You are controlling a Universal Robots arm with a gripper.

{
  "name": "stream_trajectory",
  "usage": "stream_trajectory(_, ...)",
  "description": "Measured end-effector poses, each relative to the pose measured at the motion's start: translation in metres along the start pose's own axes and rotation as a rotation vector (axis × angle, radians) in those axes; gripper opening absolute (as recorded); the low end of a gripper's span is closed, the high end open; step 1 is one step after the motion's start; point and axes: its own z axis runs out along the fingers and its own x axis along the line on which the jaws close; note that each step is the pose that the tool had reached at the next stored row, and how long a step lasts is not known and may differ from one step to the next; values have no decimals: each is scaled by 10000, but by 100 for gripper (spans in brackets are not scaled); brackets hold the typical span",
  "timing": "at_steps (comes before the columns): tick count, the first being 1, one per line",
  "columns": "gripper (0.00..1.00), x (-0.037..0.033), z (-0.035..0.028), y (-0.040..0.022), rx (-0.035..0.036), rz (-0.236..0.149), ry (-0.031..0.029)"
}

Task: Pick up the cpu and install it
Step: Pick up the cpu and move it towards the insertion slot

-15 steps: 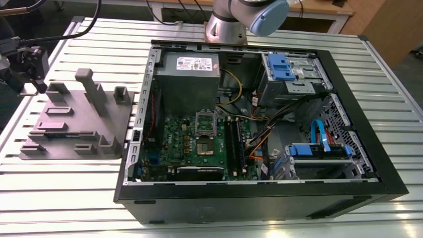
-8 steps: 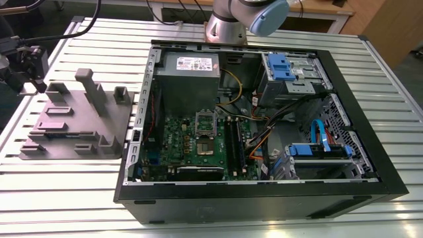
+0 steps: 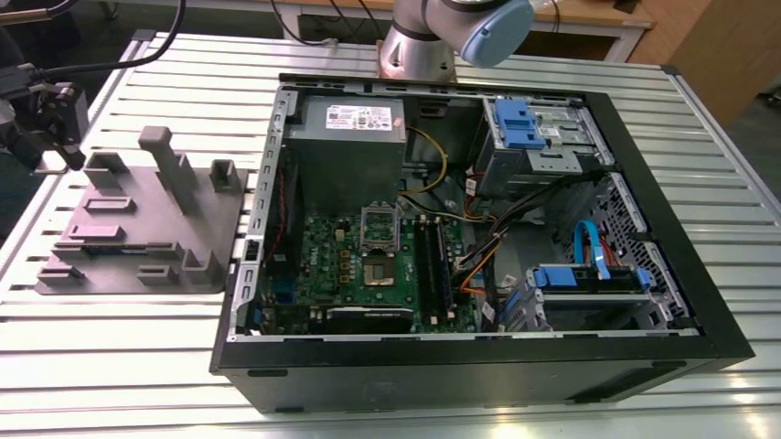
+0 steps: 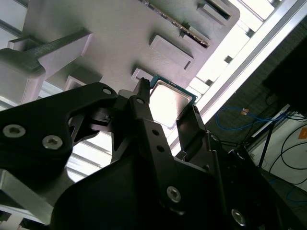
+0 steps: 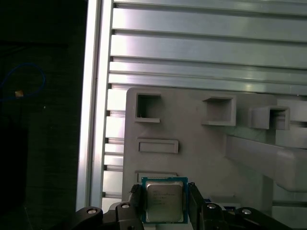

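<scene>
Grey tray (image 3: 134, 229), one, sits beside one open computer case (image 3: 488, 366) on a slatted table (image 3: 123, 366). At the exterior view's left, the single arm's gripper (image 3: 55, 128) points down, clenched on the one cpu (image 5: 164, 201) at the tray's edge.

Robotics workshop: slotted aluminium bench (image 3: 123, 347), opened computer tower (image 3: 464, 370), grey moulded fixture tray (image 3: 146, 206), robot arm's base (image 3: 422, 50) behind.

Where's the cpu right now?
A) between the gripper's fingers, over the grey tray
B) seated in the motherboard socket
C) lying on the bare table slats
A: in the first wrist view the cpu sits clamped in the gripper, with the grey tray behind it.
</scene>
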Motion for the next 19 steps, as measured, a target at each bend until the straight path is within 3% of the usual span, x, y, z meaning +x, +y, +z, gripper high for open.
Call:
stream_trajectory(8, 47, 0, -23, 0, 1, 0, 1)
stream_trajectory(19, 47, -1, -102, 1, 0, -1, 1)
